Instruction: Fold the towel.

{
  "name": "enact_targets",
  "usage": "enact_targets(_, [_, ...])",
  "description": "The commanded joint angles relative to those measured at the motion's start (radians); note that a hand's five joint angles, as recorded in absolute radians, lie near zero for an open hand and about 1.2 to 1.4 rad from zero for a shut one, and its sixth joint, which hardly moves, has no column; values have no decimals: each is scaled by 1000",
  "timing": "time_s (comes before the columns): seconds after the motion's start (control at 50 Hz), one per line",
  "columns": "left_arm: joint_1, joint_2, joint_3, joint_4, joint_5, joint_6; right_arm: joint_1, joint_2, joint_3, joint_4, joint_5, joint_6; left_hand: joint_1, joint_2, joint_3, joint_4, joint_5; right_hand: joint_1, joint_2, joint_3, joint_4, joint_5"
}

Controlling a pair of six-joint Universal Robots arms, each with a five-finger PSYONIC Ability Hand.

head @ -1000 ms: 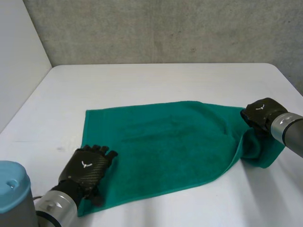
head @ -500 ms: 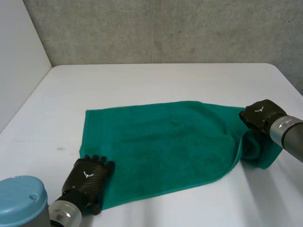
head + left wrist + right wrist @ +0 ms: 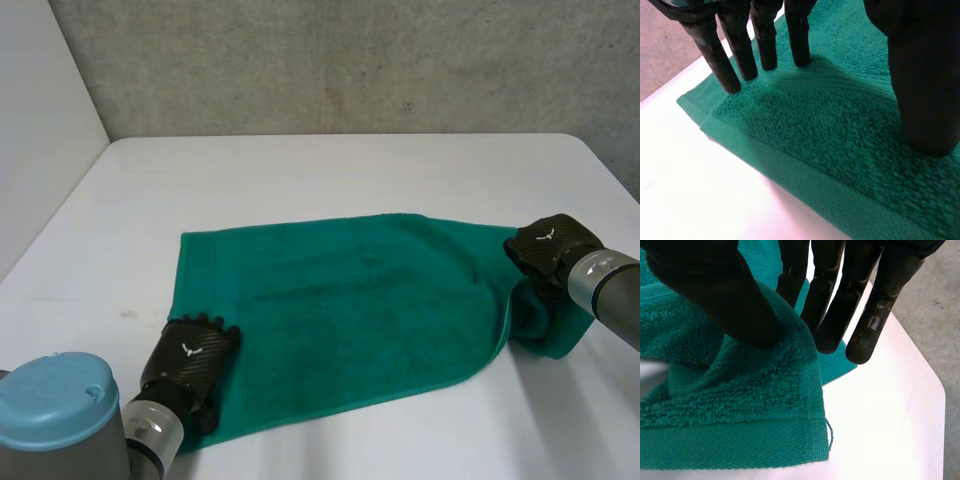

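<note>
Head view: the towel (image 3: 350, 310) lies long, side to side. The right hand (image 3: 548, 248) pinches its right end; the left hand (image 3: 190, 355) presses its left corner, fingers straight.

Flat left hand (image 3: 190, 362), pinching right hand (image 3: 545, 245)

We saw a white desk (image 3: 340, 170) with a smooth, bare top that ran back to a rough grey concrete wall (image 3: 400, 60). A plain white panel (image 3: 40, 140) stood along the desk's left side and met the wall at the far left corner. A small dark mark (image 3: 128, 314) lay on the desk near its left edge. Past the desk's rounded corner on the right, we noted a speckled grey floor (image 3: 935, 305) below.
</note>
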Motion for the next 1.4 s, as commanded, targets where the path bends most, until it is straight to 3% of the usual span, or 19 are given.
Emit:
enact_targets(0.02, [18,-2,23,57,-11,0,1,0,3,-2,0,0,344,355,359,354,385,416,223,217,206,227])
enact_targets(0.14, [46,-2,38,82,-13,0,1,0,6,-2,0,0,546,558,561,557,588,416,223,217,206,227])
enact_targets(0.26, [72,0,37,97,-13,3,1,-5,8,-9,2,0,1044,1055,1059,1055,1085,416,223,217,206,227])
enact_targets(0.44, [95,104,15,77,-16,5,-2,-46,11,3,5,-15,1045,1057,1061,1056,1087,416,223,217,206,227])
enact_targets(0.5, [132,271,-5,-32,-13,51,-2,-83,14,34,9,-31,1045,1057,1061,1056,1087,416,223,217,206,227])
enact_targets(0.62, [247,460,8,-234,27,124,-32,-218,60,287,0,-181,1045,1057,1061,1056,1087,416,223,217,206,227])
enact_targets(0.72, [325,483,31,-374,114,144,-69,-256,146,417,-2,-319,1045,1057,1061,1056,1087,416,223,217,206,227])
enact_targets(0.86, [456,416,8,-422,222,146,-81,-253,253,381,0,-376,1045,1057,1061,1056,1087,416,223,217,206,227])
enact_targets(0.98, [454,268,29,-414,231,146,-75,-211,264,273,0,-370,1045,1057,1061,1056,1087,416,223,217,206,227])
enact_targets(1.12, [407,101,185,-365,225,146,-61,-134,145,149,8,-327,1045,1057,1061,1056,1087,416,223,217,206,227])
enact_targets(1.22, [319,40,442,-327,204,141,18,-77,-152,86,12,-168,1045,1057,1061,1056,1087,416,223,217,206,227])
enact_targets(1.28, [307,29,536,-313,178,137,26,-69,-245,63,12,-124,1045,1057,1061,1056,1087,416,223,217,206,227])
enact_targets(1.3, [296,25,675,-282,126,129,34,-69,-379,-5,17,-54,1045,1057,1061,1056,1087,416,223,217,206,227])
enact_targets(1.4, [278,29,868,-181,47,97,35,-92,-506,-257,21,86,1045,1057,1061,1056,1087,416,223,217,206,227])
